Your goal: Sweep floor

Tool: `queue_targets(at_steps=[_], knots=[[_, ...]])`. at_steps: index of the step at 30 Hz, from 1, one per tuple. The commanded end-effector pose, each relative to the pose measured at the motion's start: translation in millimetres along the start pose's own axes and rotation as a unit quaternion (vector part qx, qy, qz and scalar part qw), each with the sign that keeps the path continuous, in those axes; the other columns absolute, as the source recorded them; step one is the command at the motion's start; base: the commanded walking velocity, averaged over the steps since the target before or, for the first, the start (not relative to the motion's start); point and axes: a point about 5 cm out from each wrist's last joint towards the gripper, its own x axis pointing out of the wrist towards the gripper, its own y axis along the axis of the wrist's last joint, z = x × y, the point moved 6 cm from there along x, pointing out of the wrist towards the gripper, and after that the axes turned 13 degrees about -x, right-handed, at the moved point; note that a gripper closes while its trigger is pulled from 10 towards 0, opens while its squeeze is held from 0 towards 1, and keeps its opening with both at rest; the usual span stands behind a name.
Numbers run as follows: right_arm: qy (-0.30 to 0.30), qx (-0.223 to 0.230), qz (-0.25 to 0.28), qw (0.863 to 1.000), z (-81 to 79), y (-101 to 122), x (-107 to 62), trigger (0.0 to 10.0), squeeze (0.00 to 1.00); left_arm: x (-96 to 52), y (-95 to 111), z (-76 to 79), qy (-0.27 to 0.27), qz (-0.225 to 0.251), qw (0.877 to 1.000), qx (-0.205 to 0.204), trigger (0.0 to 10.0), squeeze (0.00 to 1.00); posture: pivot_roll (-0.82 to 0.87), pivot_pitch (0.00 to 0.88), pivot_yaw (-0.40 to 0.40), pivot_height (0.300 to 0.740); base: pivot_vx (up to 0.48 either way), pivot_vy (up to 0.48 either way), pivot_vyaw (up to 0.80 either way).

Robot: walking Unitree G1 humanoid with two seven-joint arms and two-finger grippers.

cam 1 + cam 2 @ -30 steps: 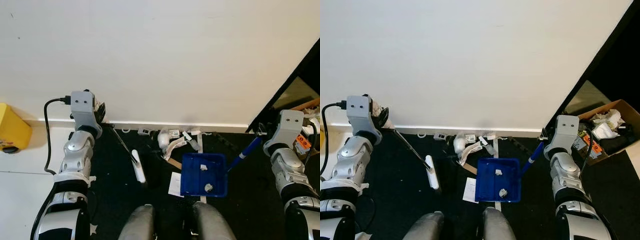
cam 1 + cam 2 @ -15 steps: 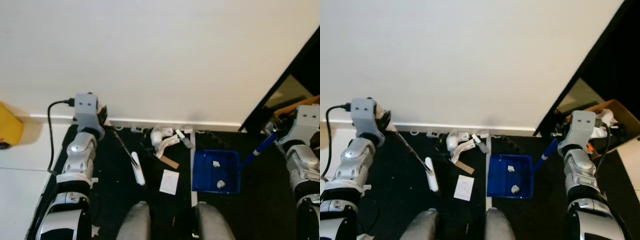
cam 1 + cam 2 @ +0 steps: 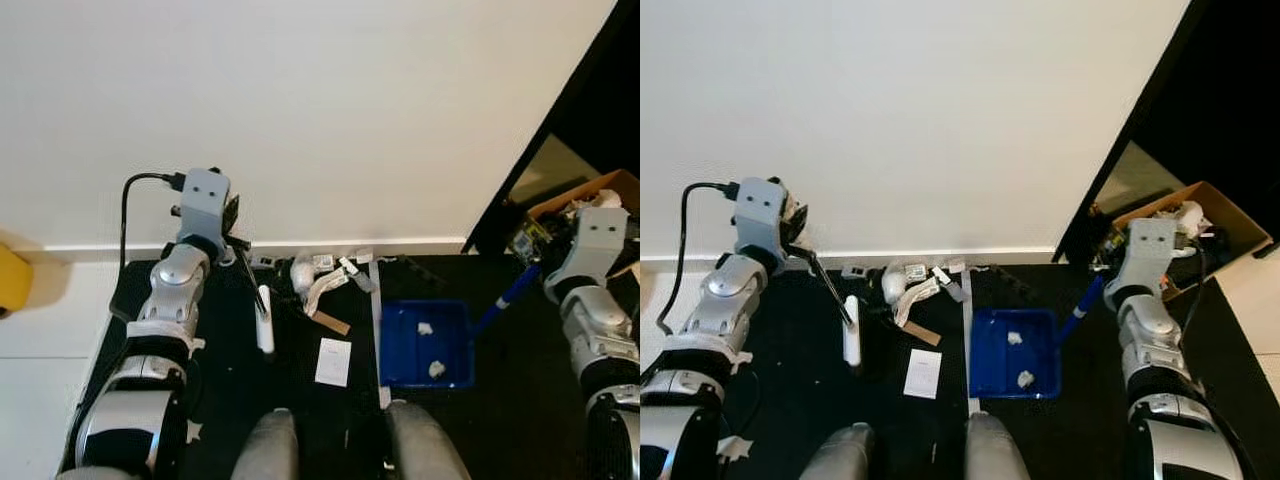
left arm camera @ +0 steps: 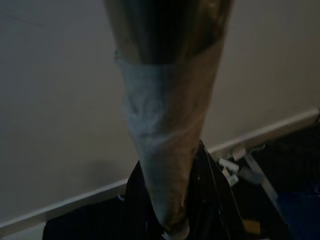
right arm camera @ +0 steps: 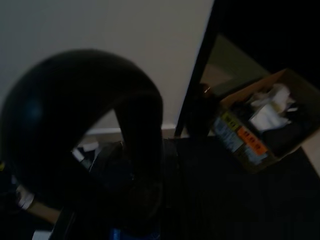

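Litter (image 3: 325,277) between brush (image 3: 264,318) and dustpan (image 3: 425,343)

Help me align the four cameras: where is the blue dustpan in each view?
Left eye: dustpan low, right of centre, on the dark floor.
Right eye: low centre.
Left wrist: bluish patch at one corner, likely it.
Right wrist: too dark to tell.
Shared landmark: white baseboard.

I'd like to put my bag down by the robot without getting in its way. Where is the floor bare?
The dark floor between the blue dustpan and the right arm looks bare. So does the pale floor outside the left arm. It is crowded along the baseboard, where paper scraps pile up, and a white card lies beside the brush.
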Motion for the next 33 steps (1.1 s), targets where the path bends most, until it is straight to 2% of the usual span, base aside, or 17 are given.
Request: queue_targets(at_steps=[1, 6, 11, 14, 21, 24, 25, 27, 28, 29, 33], knots=[[0.002, -0.009, 0.004, 1.000, -2.3, 5, 2.6, 10.0, 0.00, 3.6, 4, 1.6, -0.019, -0.004, 0.999, 0.036, 10.0, 0.00, 0.02, 0.138, 0.006, 0.740, 0.000, 0.000, 0.00], [0.001, -0.019, -0.002, 1.000, -8.0, 4, 3.5, 10.0, 0.00, 7.3, -11, 20.2, -0.053, -0.034, 0.995, 0.073, 10.0, 0.00, 0.00, 0.181, 0.013, 0.740, 0.000, 0.000, 0.00], [0.005, -0.023, 0.004, 1.000, -13.0, 8, 4.2, 10.0, 0.00, 9.1, -19, 30.0, -0.072, -0.047, 0.991, 0.104, 10.0, 0.00, -0.02, 0.213, 0.013, 0.740, 0.000, 0.000, 0.00], [0.010, -0.027, 0.013, 0.999, -17.0, 10, 3.3, 10.0, 0.00, 12.1, -19, 38.0, -0.076, -0.040, 0.989, 0.119, 10.0, 0.00, -0.03, 0.239, 0.007, 0.740, 0.000, 0.000, 0.00], [0.018, -0.022, 0.021, 0.999, -23.4, 11, 1.5, 10.0, 0.00, 19.1, -13, 53.0, -0.076, -0.020, 0.989, 0.123, 10.0, 0.00, -0.05, 0.255, 0.005, 0.740, 0.000, 0.000, 0.00], [0.035, -0.016, 0.024, 0.999, -36.3, 9, -1.2, 10.0, 0.00, 26.2, -9, 78.5, -0.084, -0.003, 0.991, 0.108, 10.0, 0.00, -0.06, 0.261, 0.009, 0.740, 0.000, 0.000, 0.00], [0.035, -0.016, 0.024, 0.999, -36.3, 9, -1.2, 10.0, 0.00, 26.2, -9, 78.5, -0.084, -0.003, 0.991, 0.108, 10.0, 0.00, -0.06, 0.261, 0.009, 0.740, 0.000, 0.000, 0.00], [0.045, -0.014, 0.025, 0.999, -44.1, 9, -2.9, 10.0, 0.00, 29.2, -8, 96.8, -0.095, 0.004, 0.991, 0.099, 10.0, 0.00, -0.06, 0.260, 0.009, 0.740, 0.000, 0.000, 0.00], [0.045, -0.014, 0.025, 0.999, -44.1, 9, -2.9, 10.0, 0.00, 29.2, -8, 96.8, -0.095, 0.004, 0.991, 0.099, 10.0, 0.00, -0.06, 0.260, 0.009, 0.740, 0.000, 0.000, 0.00], [0.057, -0.012, 0.028, 0.998, -53.4, 9, -4.3, 10.0, 0.00, 30.5, -10, 120.6, -0.120, 0.004, 0.990, 0.077, 10.0, 0.00, -0.06, 0.260, 0.010, 0.740, 0.000, 0.000, 0.00], [0.074, -0.009, 0.029, 0.997, -65.3, 9, -6.0, 10.0, 0.00, 31.0, -10, 154.8, -0.151, 0.006, 0.988, 0.028, 10.0, 0.00, -0.06, 0.259, 0.010, 0.740, 0.000, 0.000, 0.00]])
